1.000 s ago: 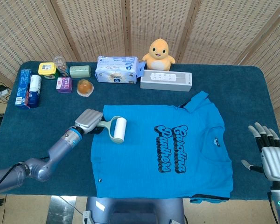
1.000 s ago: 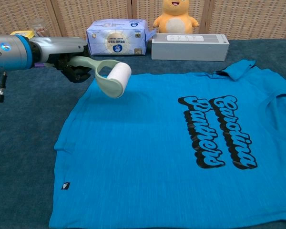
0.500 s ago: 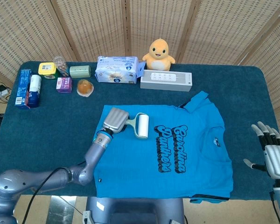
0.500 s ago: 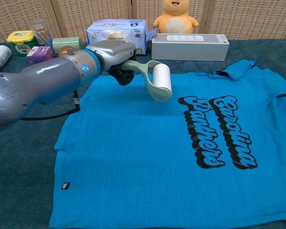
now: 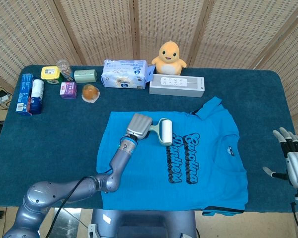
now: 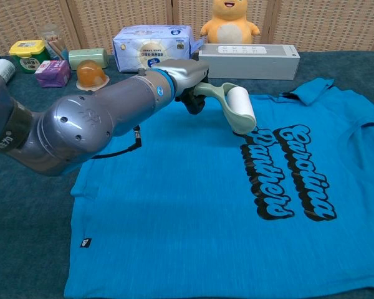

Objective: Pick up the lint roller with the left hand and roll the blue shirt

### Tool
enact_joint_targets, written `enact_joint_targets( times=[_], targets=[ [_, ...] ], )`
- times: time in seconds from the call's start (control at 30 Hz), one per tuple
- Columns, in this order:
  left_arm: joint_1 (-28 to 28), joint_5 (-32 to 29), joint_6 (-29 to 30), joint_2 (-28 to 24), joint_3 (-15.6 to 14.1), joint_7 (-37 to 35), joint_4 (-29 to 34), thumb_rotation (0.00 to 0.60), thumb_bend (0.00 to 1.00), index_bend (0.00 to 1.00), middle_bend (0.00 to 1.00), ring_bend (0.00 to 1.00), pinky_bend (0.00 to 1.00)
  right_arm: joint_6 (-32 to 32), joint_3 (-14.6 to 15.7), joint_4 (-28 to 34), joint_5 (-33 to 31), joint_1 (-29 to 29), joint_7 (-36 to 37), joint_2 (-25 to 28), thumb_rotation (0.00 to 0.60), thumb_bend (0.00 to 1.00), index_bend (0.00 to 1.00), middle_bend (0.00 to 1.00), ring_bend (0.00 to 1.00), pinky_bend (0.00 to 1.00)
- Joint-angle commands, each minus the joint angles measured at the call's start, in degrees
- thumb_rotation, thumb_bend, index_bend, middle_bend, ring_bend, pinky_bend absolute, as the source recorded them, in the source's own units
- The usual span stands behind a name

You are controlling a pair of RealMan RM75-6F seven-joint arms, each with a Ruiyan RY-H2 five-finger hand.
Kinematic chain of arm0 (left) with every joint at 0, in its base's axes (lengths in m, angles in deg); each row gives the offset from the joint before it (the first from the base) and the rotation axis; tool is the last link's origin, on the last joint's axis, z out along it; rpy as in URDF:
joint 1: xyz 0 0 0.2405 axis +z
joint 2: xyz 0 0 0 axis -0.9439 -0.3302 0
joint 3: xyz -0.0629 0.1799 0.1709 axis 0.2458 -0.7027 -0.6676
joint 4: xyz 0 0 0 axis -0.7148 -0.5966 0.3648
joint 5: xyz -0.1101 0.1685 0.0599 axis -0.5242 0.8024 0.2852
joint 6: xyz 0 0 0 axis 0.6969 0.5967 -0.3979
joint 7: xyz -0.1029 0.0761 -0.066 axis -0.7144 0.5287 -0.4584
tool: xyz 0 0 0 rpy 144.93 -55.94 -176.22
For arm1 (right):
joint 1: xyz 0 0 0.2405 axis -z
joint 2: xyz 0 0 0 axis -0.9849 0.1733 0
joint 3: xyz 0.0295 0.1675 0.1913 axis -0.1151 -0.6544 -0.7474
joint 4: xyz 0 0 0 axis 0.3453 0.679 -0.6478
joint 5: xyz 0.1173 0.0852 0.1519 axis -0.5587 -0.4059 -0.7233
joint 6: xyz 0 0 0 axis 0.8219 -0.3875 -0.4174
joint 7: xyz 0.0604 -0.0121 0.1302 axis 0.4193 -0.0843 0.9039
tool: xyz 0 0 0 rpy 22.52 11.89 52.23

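Lying flat across the centre and right of the dark blue table [image 5: 64,129], the blue shirt [image 5: 203,173] is seen with black lettering printed on its chest. Along the upper edge of the frame a row of other things is set: a yellow duck plush [image 5: 170,57], a white power strip [image 5: 177,86] just in front of it, a tissue pack [image 5: 125,74] to its left, then a pale green box [image 5: 85,76], a yellow-lidded jar [image 5: 50,74], a purple box [image 5: 68,90] and an orange jelly cup [image 5: 90,92], with a blue carton [image 5: 25,93] and a white bottle [image 5: 37,92] at the far upper left. None of these lies on the shirt, and all are well apart from the roller. The lint roller [image 6: 240,109] is gripped by its pale green handle in the left hand [image 5: 138,126], and its white drum is placed at the left end of the lettering, touching or nearly touching the cloth; in the chest view much of the shirt's upper left is blocked by the grey left arm. The right hand [image 5: 297,163] is held at the lower right edge of the head view, off the shirt, fingers spread and empty. Compared with half a second ago, the roller and left hand have been carried further right across the shirt, from bare blue cloth onto the print's edge.
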Motion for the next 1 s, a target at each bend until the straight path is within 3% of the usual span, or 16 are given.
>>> enact_joint_targets(
  times=[0.03, 0.47, 1.0],
  targets=[
    [-0.55, 0.56, -0.13, 1.21, -0.48, 0.65, -1.73, 0.600, 0.76, 0.86, 1.00, 0.80, 0.99, -0.13, -0.05, 0.05, 0.01, 0.06, 0.14, 0.09, 0.600, 0.00, 0.06, 0.00, 0.00, 0.00],
    [0.60, 2.05, 0.20, 3.50, -1.12, 0.92, -5.31, 0.600, 0.74, 0.86, 1.00, 0.80, 0.99, 0.04, -0.13, -0.17, -0.14, 0.05, 0.65, 0.25, 0.600, 0.00, 0.06, 0.00, 0.00, 0.00],
    [3.97, 5.94, 1.56, 3.19, -4.63, 2.49, -5.77, 0.600, 0.73, 0.86, 1.00, 0.80, 0.99, -0.43, -0.47, -0.10, -0.46, 0.28, 0.97, 0.53, 0.600, 0.00, 0.06, 0.00, 0.00, 0.00]
  ],
)
